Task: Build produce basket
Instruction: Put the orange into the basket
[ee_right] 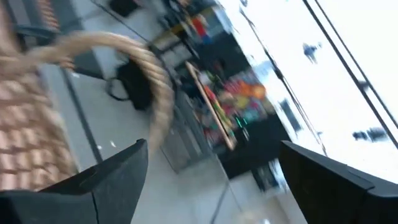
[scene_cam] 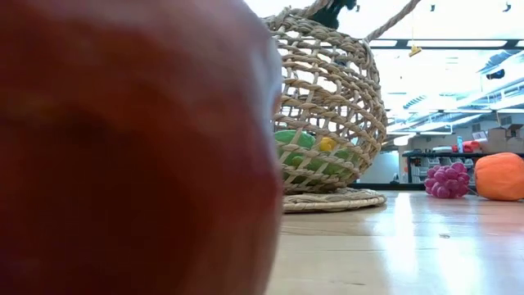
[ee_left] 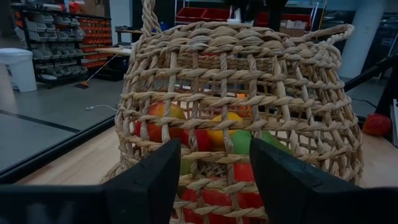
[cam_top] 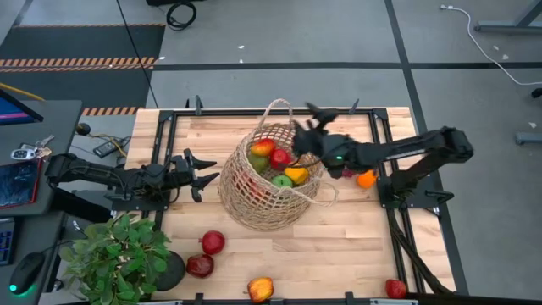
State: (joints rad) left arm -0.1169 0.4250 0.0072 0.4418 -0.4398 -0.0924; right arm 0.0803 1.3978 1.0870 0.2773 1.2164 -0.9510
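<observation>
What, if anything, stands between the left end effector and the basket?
Nothing visible. The left end effector sits just left of the basket, fingers apart, facing its woven wall across bare table. The left wrist view shows only the weave ahead, produce behind it.

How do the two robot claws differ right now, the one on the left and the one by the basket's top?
The left gripper hangs beside the basket, level with its woven wall; the right gripper reaches over the rim by a loop handle. The left gripper's fingers stand partly apart; the right gripper's fingers spread wider. Both are dark, two-fingered and hold nothing.
</observation>
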